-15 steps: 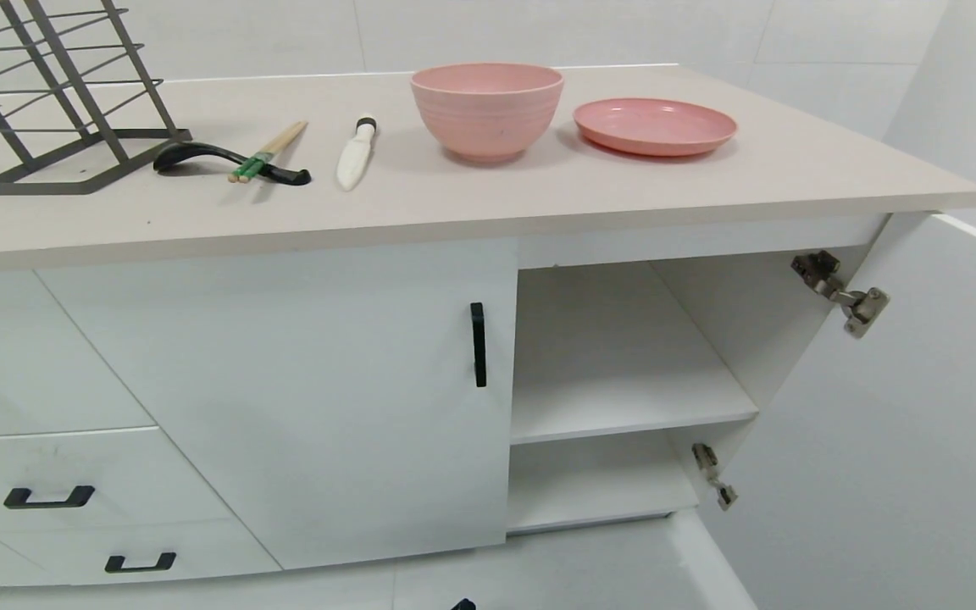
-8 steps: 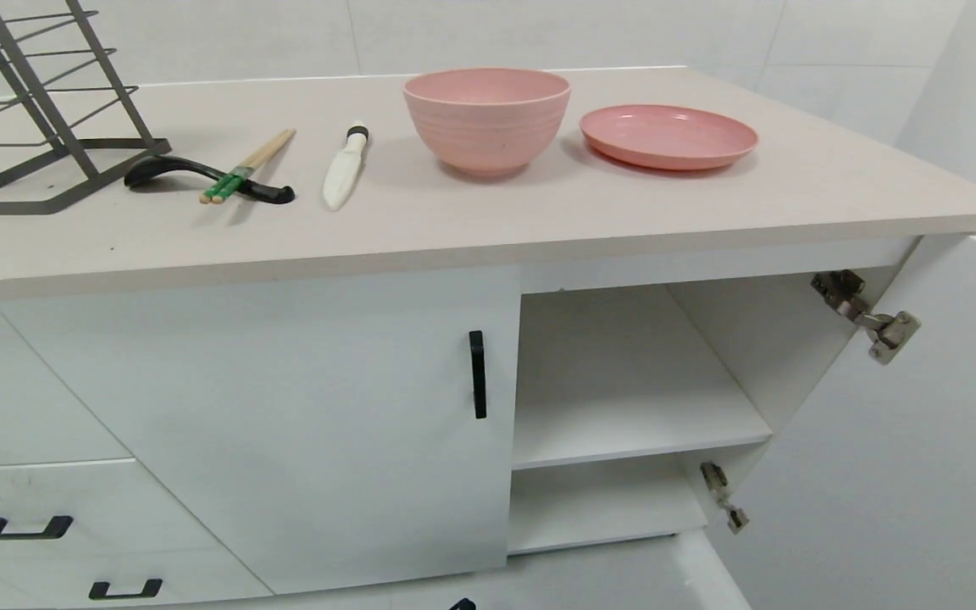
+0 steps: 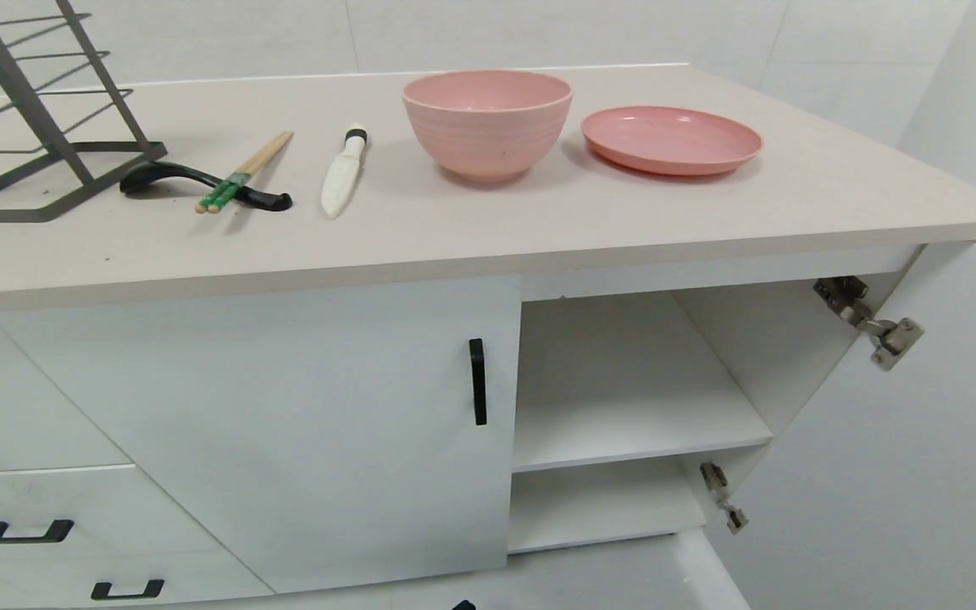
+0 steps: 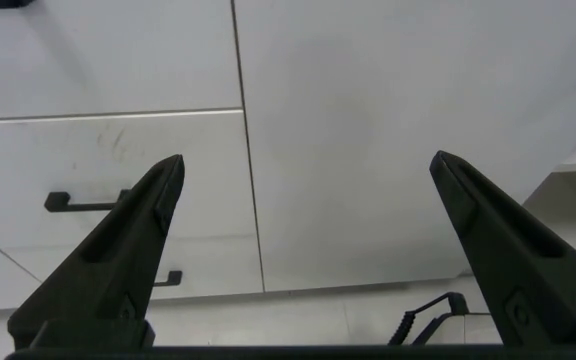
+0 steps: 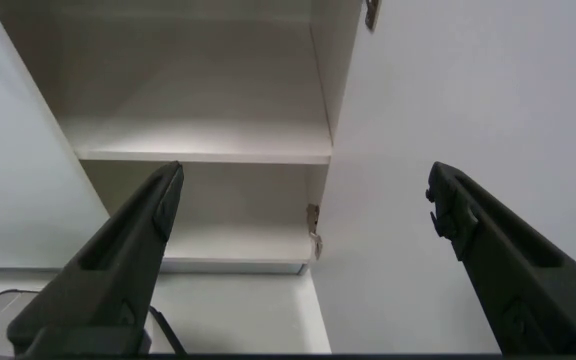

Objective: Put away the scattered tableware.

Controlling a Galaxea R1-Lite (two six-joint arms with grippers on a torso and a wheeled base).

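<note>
1. Head view: the whole picture has shifted a little, so the camera moved and the things did not. The bowl [image 3: 487, 123], plate [image 3: 671, 140], knife [image 3: 342, 174], chopsticks [image 3: 242, 172] and spoon [image 3: 200, 180] lie untouched on the table [image 3: 539, 212], above the open cupboard [image 3: 623, 398].
2. Left wrist view: the left claw [image 4: 308, 165] is spread and empty, facing the drawers [image 4: 108, 190].
3. Right wrist view: the right claw [image 5: 303, 175] is spread and empty before the cupboard's shelves, so I judge stowing has not begun.
</note>
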